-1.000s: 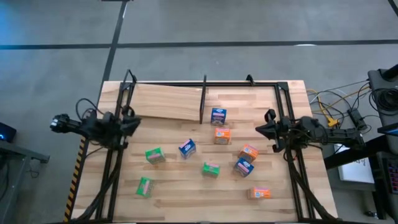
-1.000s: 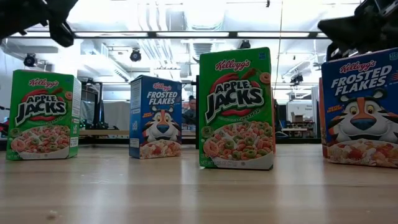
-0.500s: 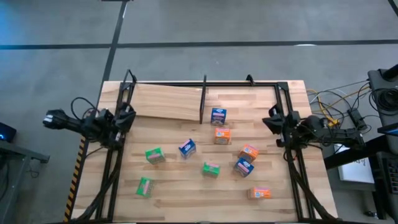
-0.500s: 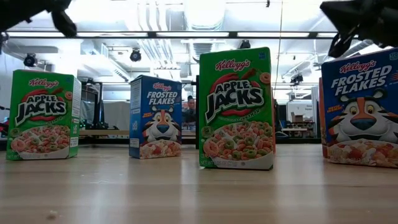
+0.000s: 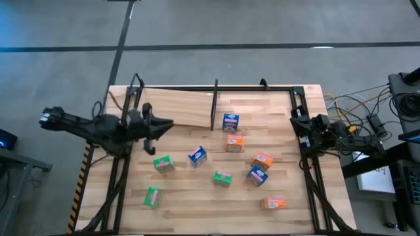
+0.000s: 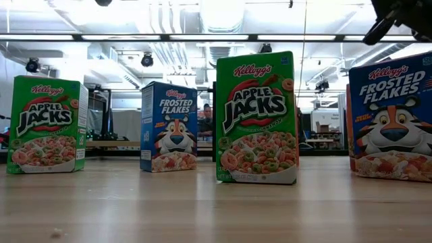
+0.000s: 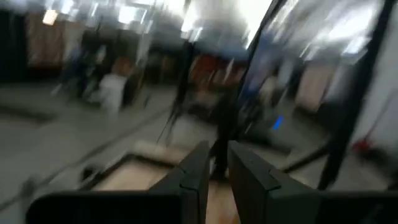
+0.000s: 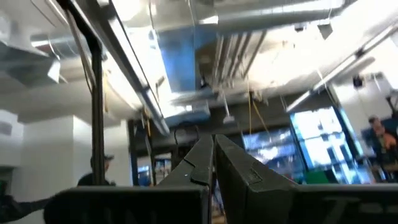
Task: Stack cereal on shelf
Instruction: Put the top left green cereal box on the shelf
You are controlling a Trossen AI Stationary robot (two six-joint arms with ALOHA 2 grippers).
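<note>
Overhead and table-level views of the start of a stacking task. The shelf (image 5: 177,108), a light plank panel in a black frame with an upright divider rod (image 5: 214,105), lies along the table's far edge and carries no box yet. The cereal boxes (image 5: 223,164) stand scattered on the table (image 5: 197,210) between its centre and near edge: a blue one (image 5: 230,122) and an orange one (image 5: 235,142) close to the divider, the green ones (image 5: 163,164) toward the left.

The left gripper (image 5: 157,128) hangs over the left side of the table, just in front of the shelf's left half; its fingers (image 7: 196,171) are pressed nearly together on nothing. The right gripper (image 5: 296,121) waits at the table's right edge, fingers (image 8: 205,158) closed and empty.

The nearest green box lies just toward the near edge from the left gripper, so the left arm is judged the nearer for a first pick; the fingers must spread before descending.

Compared with half a second earlier, the left arm has swung inward from the table's left edge, while the right has drawn back slightly toward the right edge. The boxes are unmoved.
</note>
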